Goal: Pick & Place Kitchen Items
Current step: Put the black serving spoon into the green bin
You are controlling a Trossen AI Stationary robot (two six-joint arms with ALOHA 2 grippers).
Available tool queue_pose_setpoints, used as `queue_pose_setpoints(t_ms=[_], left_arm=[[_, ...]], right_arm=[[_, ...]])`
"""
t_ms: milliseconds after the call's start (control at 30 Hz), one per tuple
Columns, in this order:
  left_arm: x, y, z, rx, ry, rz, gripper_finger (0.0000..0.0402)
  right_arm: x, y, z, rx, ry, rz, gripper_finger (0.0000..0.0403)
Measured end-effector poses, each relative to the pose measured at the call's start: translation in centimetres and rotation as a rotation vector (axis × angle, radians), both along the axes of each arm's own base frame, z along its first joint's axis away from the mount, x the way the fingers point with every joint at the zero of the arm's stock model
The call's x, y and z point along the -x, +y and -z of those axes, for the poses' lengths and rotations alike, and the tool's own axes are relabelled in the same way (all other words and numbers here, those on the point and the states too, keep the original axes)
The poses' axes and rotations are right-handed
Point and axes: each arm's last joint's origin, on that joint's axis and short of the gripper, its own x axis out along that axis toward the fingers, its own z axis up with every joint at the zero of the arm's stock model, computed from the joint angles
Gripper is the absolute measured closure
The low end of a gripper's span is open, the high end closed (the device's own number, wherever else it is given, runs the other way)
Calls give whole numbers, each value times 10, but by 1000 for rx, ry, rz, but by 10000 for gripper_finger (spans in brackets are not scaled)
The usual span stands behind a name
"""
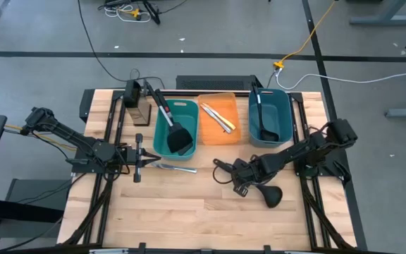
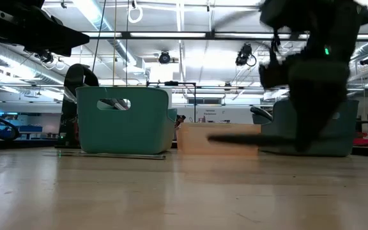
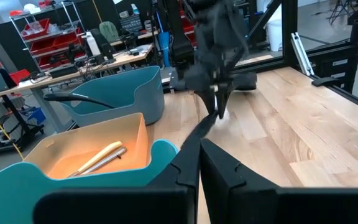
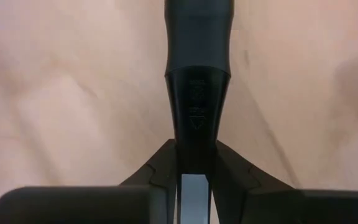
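Note:
My right gripper (image 1: 242, 175) is shut on a black ladle (image 1: 263, 189) at the table's middle right. The ladle's bowl (image 1: 272, 195) points toward the near edge. My left gripper (image 1: 141, 159) is shut and empty, near the left teal bin (image 1: 162, 130). A small silver knife (image 1: 176, 167) lies flat on the table just right of my left gripper. A black spatula (image 1: 180, 137) with a red-tipped handle leans in the left teal bin. Cream-handled and silver knives (image 1: 217, 116) lie in the orange bin (image 1: 232, 106). Another black ladle (image 1: 263, 116) lies in the right teal bin (image 1: 284, 113). My right gripper pinches the ladle's black handle (image 4: 197, 106) between its two fingers, about midway along it. The fingers come from above and lie across the handle. In the low view the handle (image 2: 232, 137) stands level and above the tabletop. Whether the bowl rests on the table, I cannot tell.
The three bins stand in a row at the table's far side. A dark box (image 1: 137, 106) stands left of them. Bare wood (image 1: 189, 212) lies toward the near edge. Cables run on the floor beyond the table.

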Motion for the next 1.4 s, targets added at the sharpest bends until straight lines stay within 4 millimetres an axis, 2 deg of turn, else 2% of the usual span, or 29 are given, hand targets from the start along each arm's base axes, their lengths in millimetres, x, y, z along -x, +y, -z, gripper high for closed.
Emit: queue_pose_setpoints(t_ms=[133,267,367,500,633,800,933,1033,1200,1400], left_arm=[[0,0,0,4,0,0,386],[0,0,0,4,0,0,386],[0,0,0,4,0,0,386],[0,0,0,7,0,0,386],[0,0,0,10,0,-1,386],[0,0,0,11,-1,-1,386],[0,0,0,11,0,-1,386],[0,0,0,11,0,-1,386],[0,0,0,11,0,-1,386],[0,0,0,23,3,-2,386]], right_arm=[[3,2,-38,45,-191,-104,331],[15,-3,-90,56,-455,-217,331],[31,-9,-123,102,-664,-317,331],[62,-22,-144,120,-955,-397,331],[97,-35,-145,124,-1212,-394,331],[131,-49,-120,149,-1257,-289,331],[145,-55,-98,166,-1264,-196,331],[156,-59,-97,180,-1337,-170,331],[173,-66,-89,242,-1372,-123,331],[187,-72,-87,232,-1424,-81,331]])
